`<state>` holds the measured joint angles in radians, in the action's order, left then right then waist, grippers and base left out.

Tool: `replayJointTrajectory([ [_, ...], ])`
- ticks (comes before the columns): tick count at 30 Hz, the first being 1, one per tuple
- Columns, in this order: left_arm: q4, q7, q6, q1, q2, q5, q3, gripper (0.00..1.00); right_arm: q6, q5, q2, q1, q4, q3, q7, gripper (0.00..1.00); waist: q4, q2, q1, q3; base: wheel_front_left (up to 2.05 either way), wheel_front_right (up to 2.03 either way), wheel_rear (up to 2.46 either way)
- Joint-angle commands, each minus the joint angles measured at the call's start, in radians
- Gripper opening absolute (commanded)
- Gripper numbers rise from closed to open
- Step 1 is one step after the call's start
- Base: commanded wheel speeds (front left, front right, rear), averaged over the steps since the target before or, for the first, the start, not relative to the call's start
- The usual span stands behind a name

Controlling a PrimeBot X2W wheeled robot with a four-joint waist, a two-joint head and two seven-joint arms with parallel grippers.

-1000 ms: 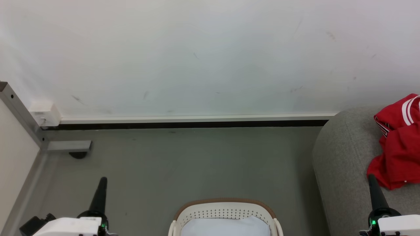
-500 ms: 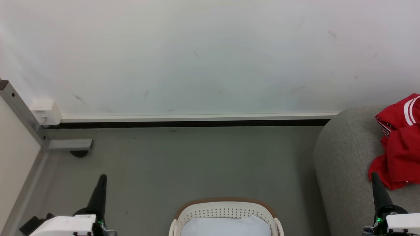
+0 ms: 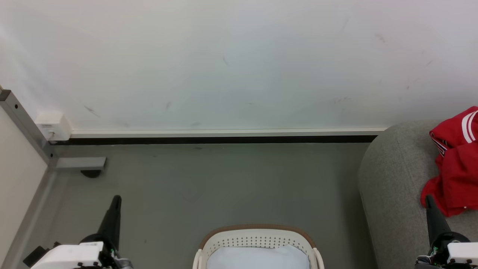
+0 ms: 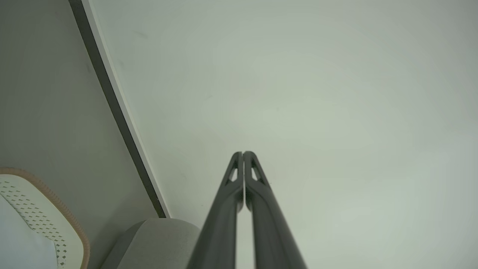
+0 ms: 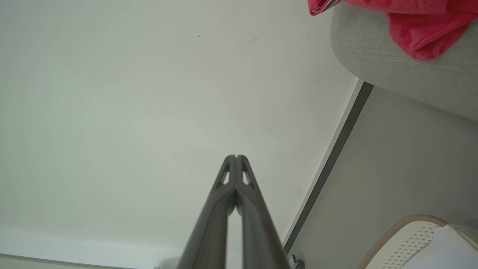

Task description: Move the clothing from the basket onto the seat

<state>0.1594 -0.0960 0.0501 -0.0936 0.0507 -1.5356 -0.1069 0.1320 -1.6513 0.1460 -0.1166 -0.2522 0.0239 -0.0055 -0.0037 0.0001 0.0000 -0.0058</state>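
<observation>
In the head view, the clothing (image 3: 457, 168) — a crumpled red heap with white stripe trim — is seen lying on the seat (image 3: 392, 186) at the right edge. The basket (image 3: 257, 233) is set on the grey floor (image 3: 224, 179) at the bottom centre, apart from the seat, and a pale mass (image 3: 257, 259) is seen inside it. The left gripper (image 3: 116, 198) is raised at the lower left. The right gripper (image 3: 428, 198) is raised at the lower right, its tip just below the clothing's hem.

In the left wrist view, the left gripper's fingers (image 4: 257, 186) are pressed together and pointed at the white wall (image 4: 298, 93). The basket's rim and a corner of the seat are shown at the lower left.

In the right wrist view, the right gripper's fingers (image 5: 224, 194) are likewise closed tip to tip. The clothing is draped over the seat's edge at the upper right — the basket is glimpsed at the lower right.
</observation>
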Motion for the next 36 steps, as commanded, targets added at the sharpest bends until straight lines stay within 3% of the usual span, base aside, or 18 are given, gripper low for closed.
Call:
replayJointTrajectory([
  [1, -0.005, -0.004, -0.005, -0.011, 0.002, -0.027, -0.006, 0.0, -0.002, -0.025, 0.008, -0.01, 0.007, 0.0, 0.004, 0.0, 0.0, -0.0001, 0.0, 0.0, 0.0, 0.0, 0.0],
  [10, -0.008, -0.022, -0.006, -0.014, 0.0, -0.084, -0.012, 0.0, -0.002, -0.098, 0.024, -0.011, 0.009, 0.012, 0.004, 0.0, 0.003, -0.0001, 0.0, 0.003, 0.0, 0.0, 0.0],
  [36, -0.008, -0.02, -0.007, -0.013, 0.0, -0.082, -0.012, 0.0, -0.002, -0.134, 0.057, -0.009, 0.016, 0.054, -0.034, 0.0, 0.003, -0.0001, 0.0, 0.003, 0.0, 0.0, 0.0],
])
